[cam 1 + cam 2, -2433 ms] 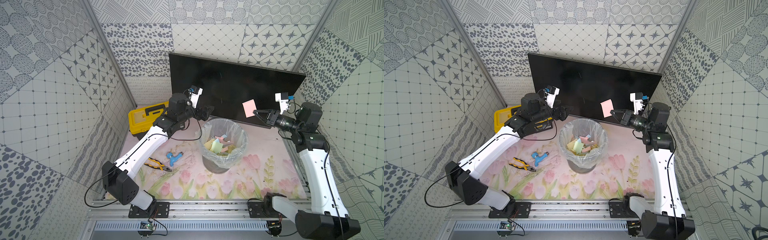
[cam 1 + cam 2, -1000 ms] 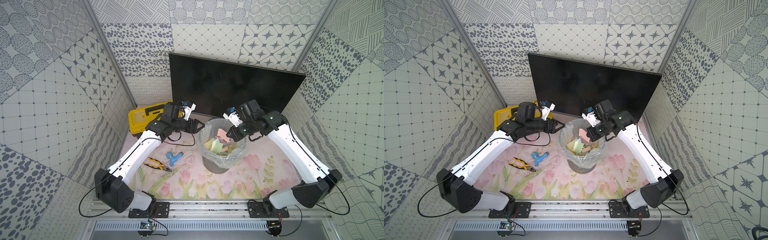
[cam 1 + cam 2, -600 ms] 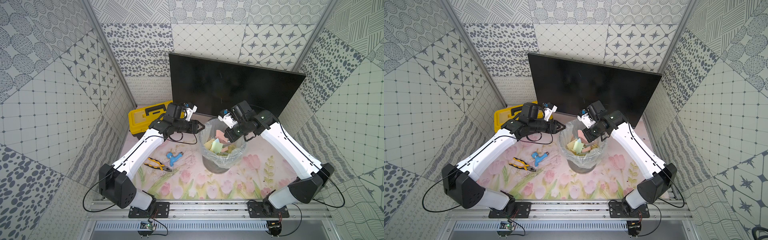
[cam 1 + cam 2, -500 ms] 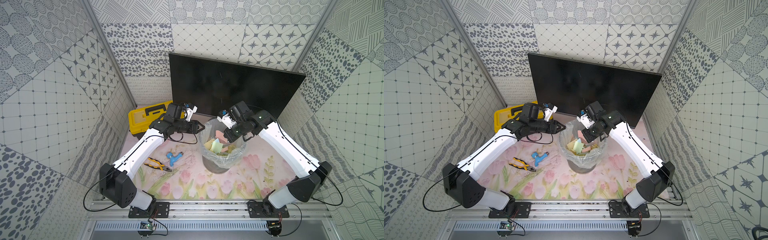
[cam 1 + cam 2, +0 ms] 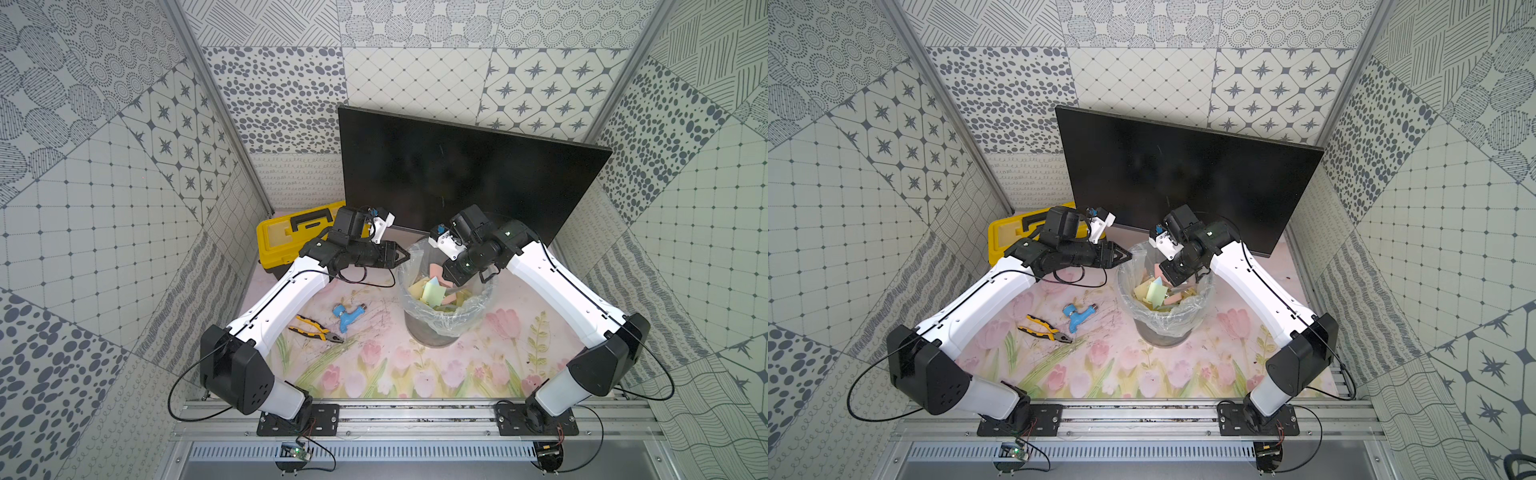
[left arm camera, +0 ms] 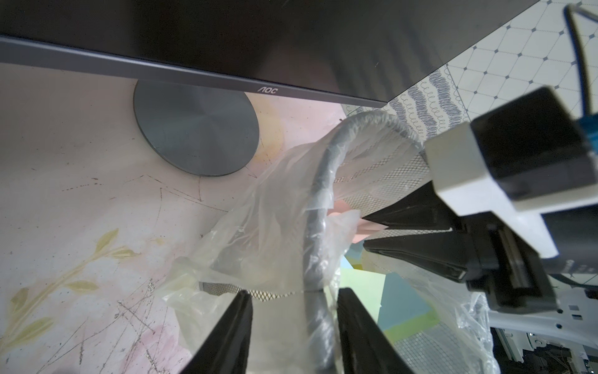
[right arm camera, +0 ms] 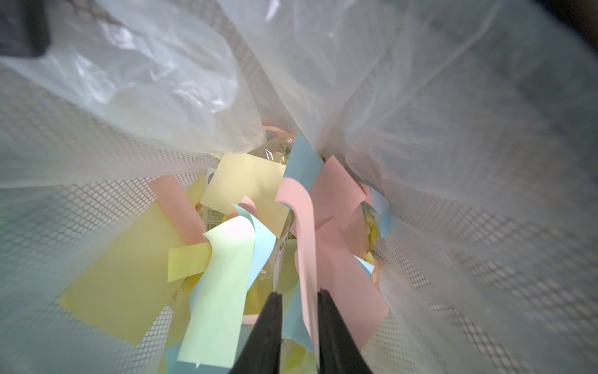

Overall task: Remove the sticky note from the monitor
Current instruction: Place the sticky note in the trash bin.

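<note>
Sticky note (image 7: 305, 233), pink, hangs edge-on between the fingers of the right gripper (image 7: 299, 293), down inside the waste bin (image 5: 432, 338). The jaws now stand narrowly apart; a second ago they were pinched. The note lies along one finger and seems to cling rather than be gripped. Cannot tell whether it has let go.

Below it is a heap of discarded notes (image 7: 129, 268): yellow, green, blue, pink.

Left gripper (image 6: 294, 291) is open at the bin's rim and plastic liner (image 6: 275, 226). It moved there within the last few seconds, likely to steady the bin.

Monitor (image 5: 478, 174) stands behind. Its dark face is bare in both top views, where the pink note sat a couple of seconds ago.

Judgement: removal is done and only the drop remains. The adhesive strip may keep the note stuck to the finger.
</note>
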